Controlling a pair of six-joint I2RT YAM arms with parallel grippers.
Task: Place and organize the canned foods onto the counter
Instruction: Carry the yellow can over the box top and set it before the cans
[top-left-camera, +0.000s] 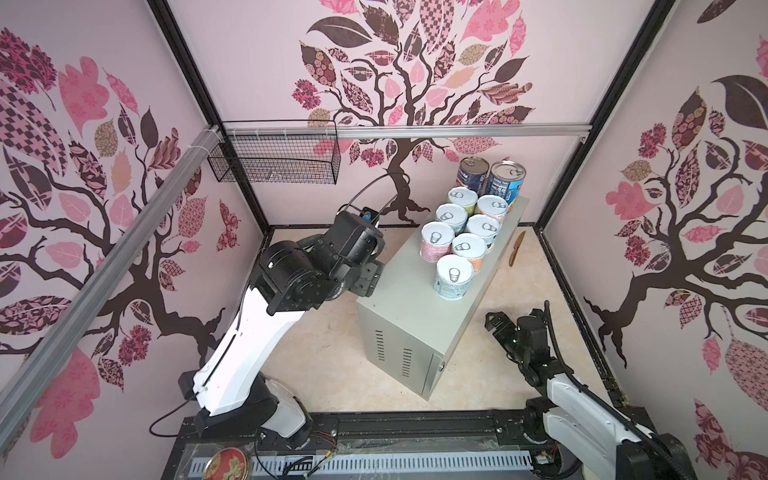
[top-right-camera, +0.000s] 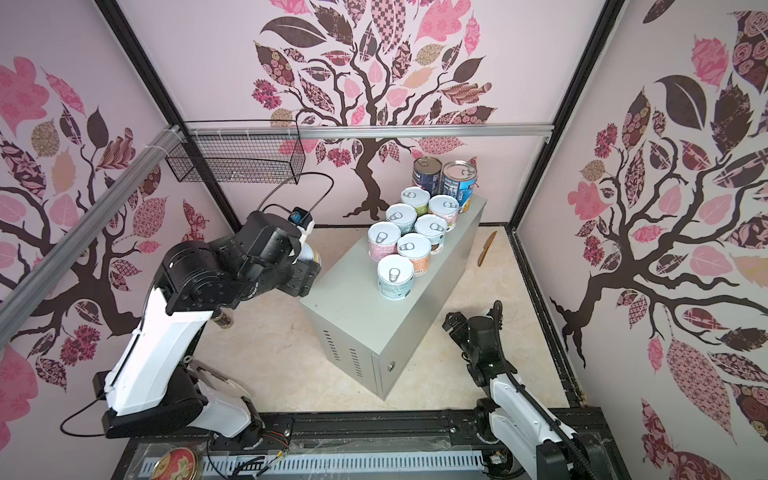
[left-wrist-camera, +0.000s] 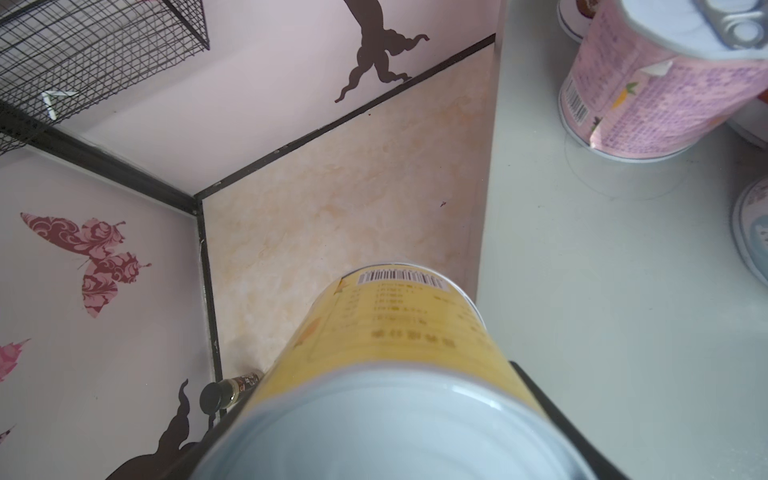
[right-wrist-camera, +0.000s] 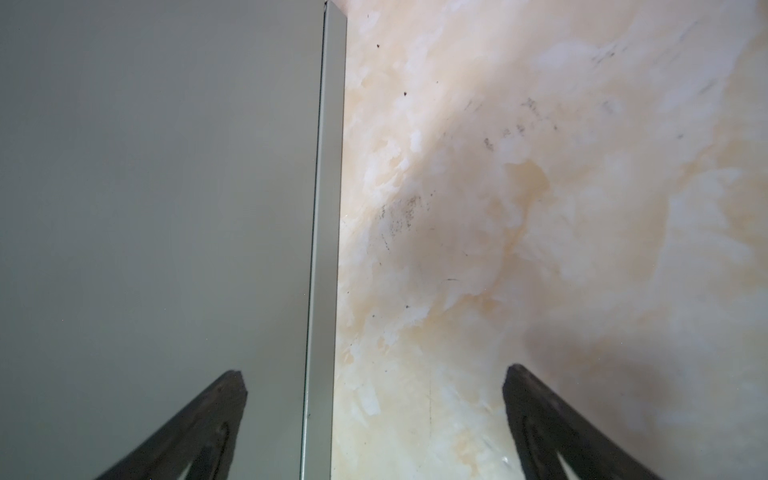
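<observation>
The counter (top-left-camera: 409, 320) (top-right-camera: 353, 299) is a long light grey metal box on the floor. At its far end stand two tall dark blue cans (top-left-camera: 505, 178) and several shorter pastel cans (top-left-camera: 455, 276) in two rows. My left gripper (left-wrist-camera: 374, 399) is shut on a yellow-labelled can (left-wrist-camera: 395, 324), held just off the counter's left edge (left-wrist-camera: 602, 291) and near the pink can (left-wrist-camera: 648, 95). In a top view the wrist hides most of that can (top-right-camera: 311, 254). My right gripper (top-left-camera: 494, 322) (right-wrist-camera: 374, 378) stands open and empty low beside the counter's right side (right-wrist-camera: 166, 208).
A black wire basket (top-left-camera: 274, 162) hangs on the back-left rail. A wooden knife (top-left-camera: 516, 248) lies on the floor right of the counter. A small dark jar (left-wrist-camera: 230, 388) lies by the left wall. A flat red-gold tin (top-left-camera: 226, 463) sits at the front.
</observation>
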